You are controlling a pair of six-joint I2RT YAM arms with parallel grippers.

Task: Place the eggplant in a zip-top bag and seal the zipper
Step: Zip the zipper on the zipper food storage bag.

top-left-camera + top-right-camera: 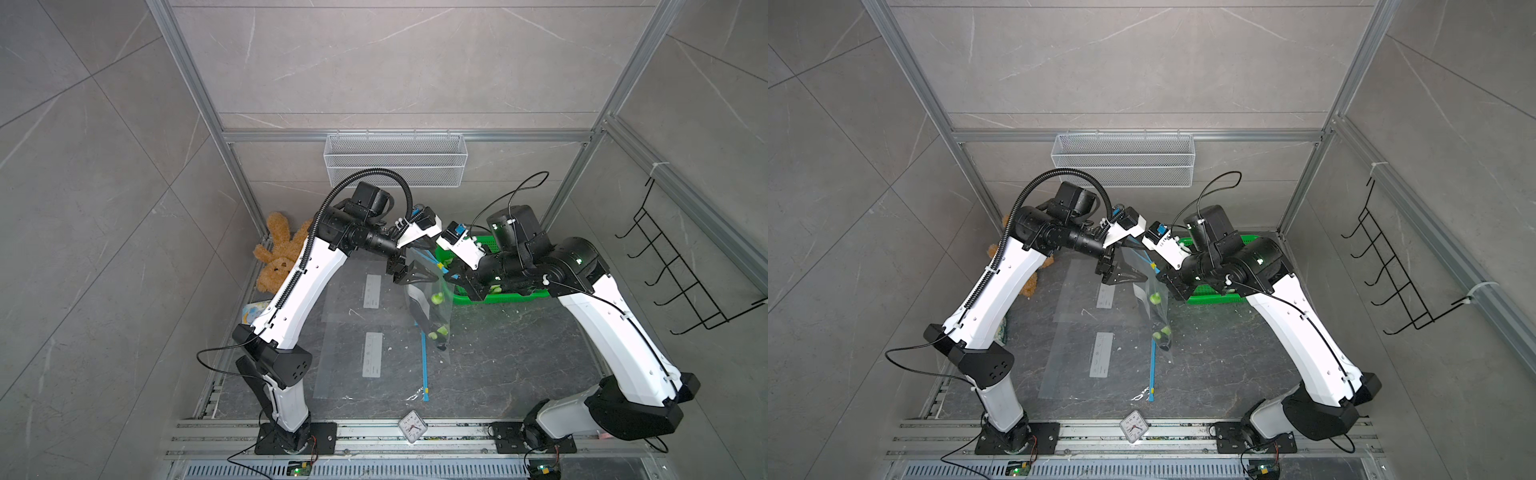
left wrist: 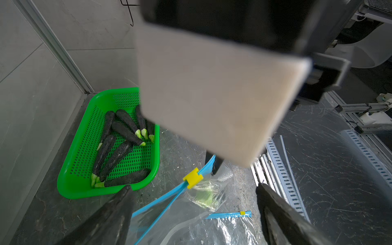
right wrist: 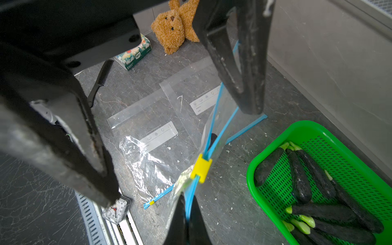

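A clear zip-top bag (image 1: 432,309) (image 1: 1156,311) hangs above the table, its blue zipper strip pinched in my shut right gripper (image 3: 187,222) (image 1: 451,276). The yellow slider (image 3: 201,168) (image 2: 192,177) sits just past those fingertips, and beyond it the strips part. Dark eggplant with green caps (image 1: 437,297) (image 1: 1155,297) shows through the bag. My left gripper (image 2: 195,214) (image 1: 409,274) is open at the bag's mouth with nothing in it; one of its fingers (image 3: 244,74) lies along the zipper strip. More eggplants (image 2: 118,146) (image 3: 307,184) lie in the green basket (image 2: 70,191) (image 3: 252,169).
Two more clear bags (image 1: 357,365) lie flat on the table, one with a blue zipper (image 1: 424,365). A teddy bear (image 1: 278,253), tissue pack (image 3: 135,53) and black comb (image 3: 101,78) sit along the left side. A small clock (image 1: 412,426) lies at the front rail.
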